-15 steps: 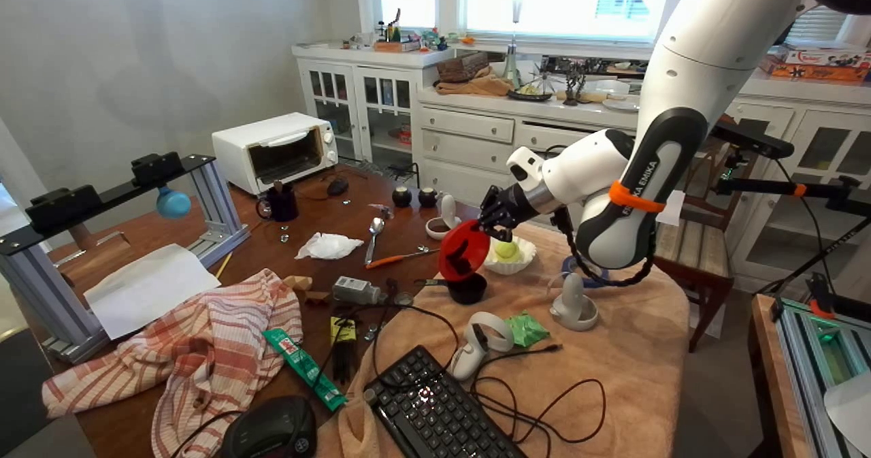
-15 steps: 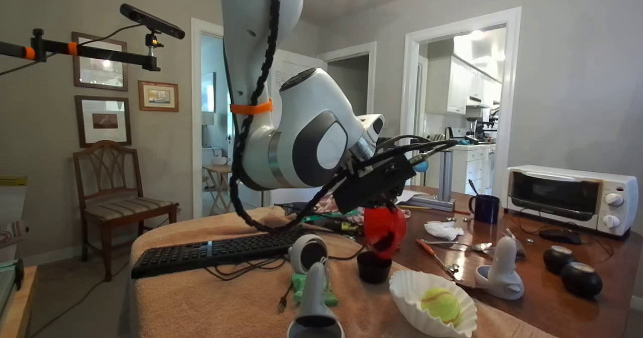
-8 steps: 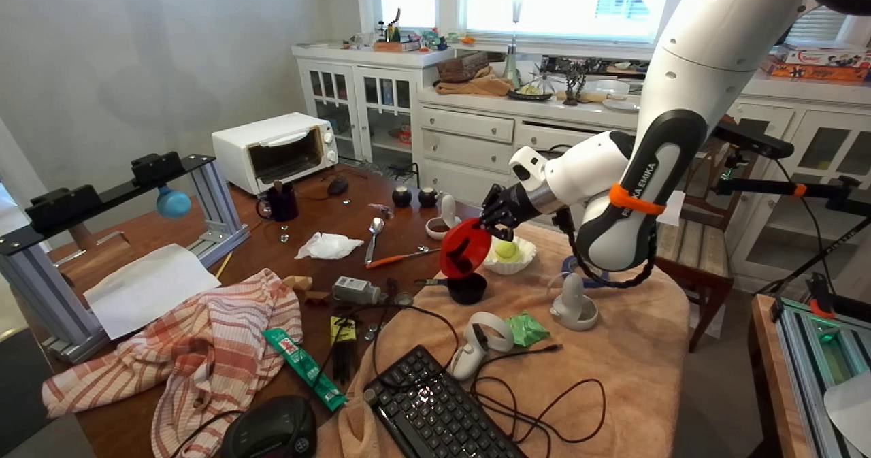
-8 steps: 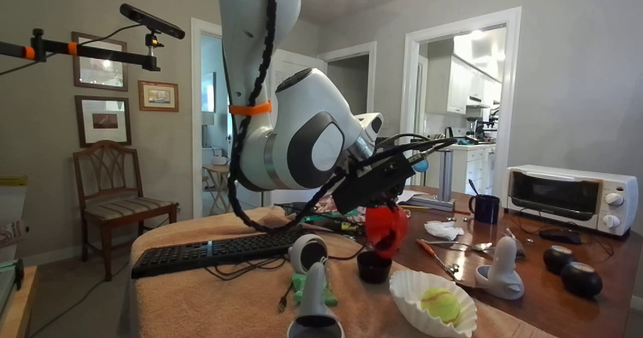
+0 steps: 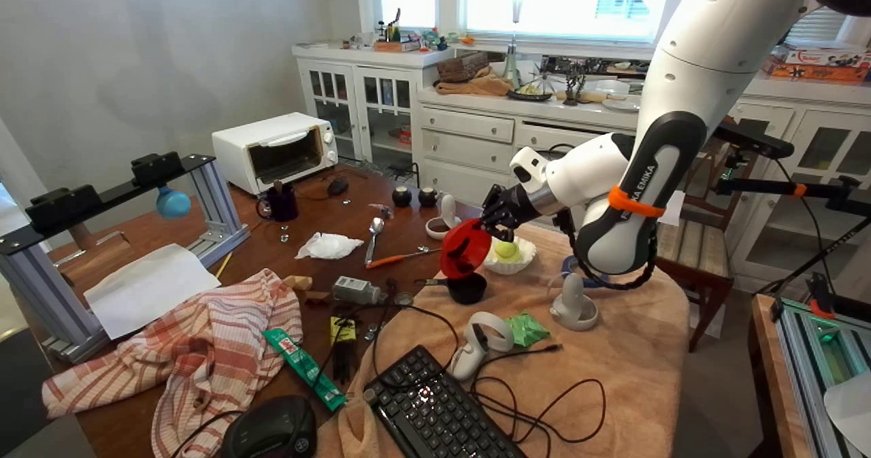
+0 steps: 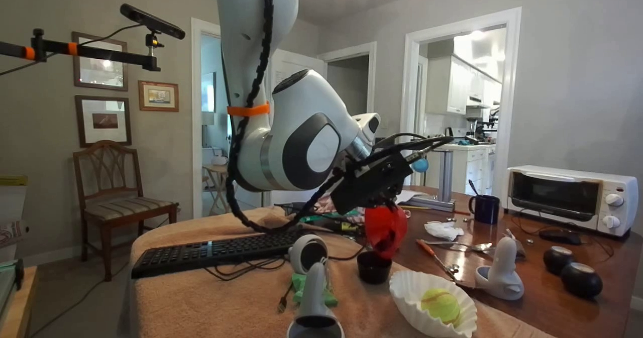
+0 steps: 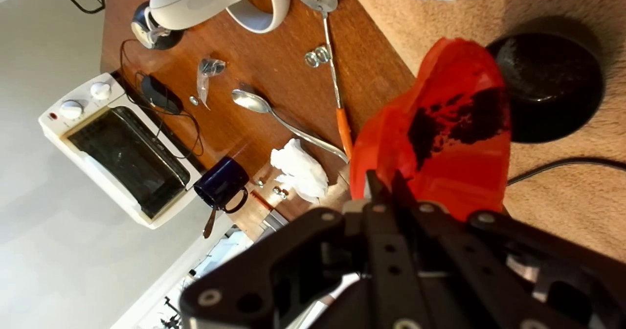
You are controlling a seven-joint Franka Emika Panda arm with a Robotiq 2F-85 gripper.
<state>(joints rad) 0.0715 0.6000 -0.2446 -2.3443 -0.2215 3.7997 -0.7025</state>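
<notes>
Little has changed since the earlier frames: we see the arm (image 6: 314,137) nudged slightly toward frame left in an exterior view, while the red bowl (image 5: 473,243) keeps nearly the same place and tilt. The end effector (image 7: 387,186) is pressed nearly together, fingertips pinching the bowl at its edge. Bowl is held off the table (image 6: 542,314), tipped steeply, lower edge right by the rim of the black cup (image 7: 545,84), which stands upright on the tan towel (image 6: 226,300); we can't tell if the two touch. Dark patches (image 7: 481,119) inside the bowl look about as before; contents or shadow, we can't say. So we judge this a small adjustment with the hold steady: the bowl hasn't left the cup, and we spot nothing passing between them. Cup's inside is too dark for us to read. White fluted bowl (image 6: 409,298) with a yellow-green ball (image 6: 440,305) sits near the cup.
</notes>
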